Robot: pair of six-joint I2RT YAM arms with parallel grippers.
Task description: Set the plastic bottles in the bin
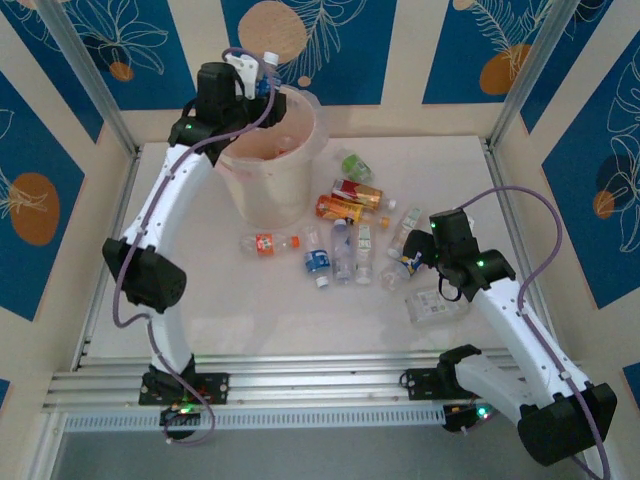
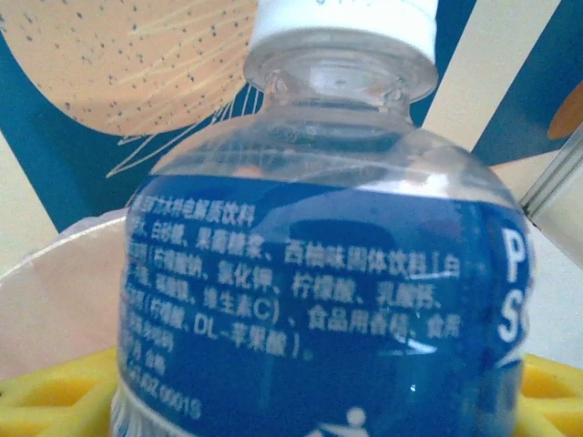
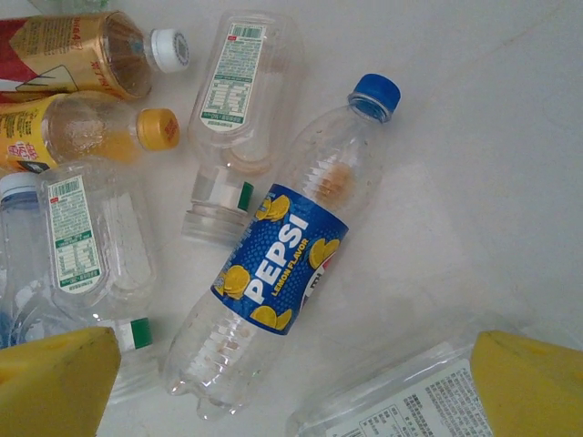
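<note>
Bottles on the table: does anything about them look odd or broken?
Yes. They lie scattered on their sides across the table, and the flat thing at the near right is a clear rectangular plastic container. A clear bottle beside the Pepsi bottle seems to have no cap. Nothing looks spilled.

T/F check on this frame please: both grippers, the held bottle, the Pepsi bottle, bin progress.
1. The left gripper holds a blue-labelled bottle up at the rim of the bin. True.
2. The right gripper is shut on the Pepsi bottle. False: the right gripper is open, hovering over the Pepsi bottle, which lies on the table.
3. The Pepsi bottle has a blue cap. True.
4. The held bottle's cap is orange. False: its cap is white.
5. Every bottle is in the bin. False: many bottles lie on the table.
</note>
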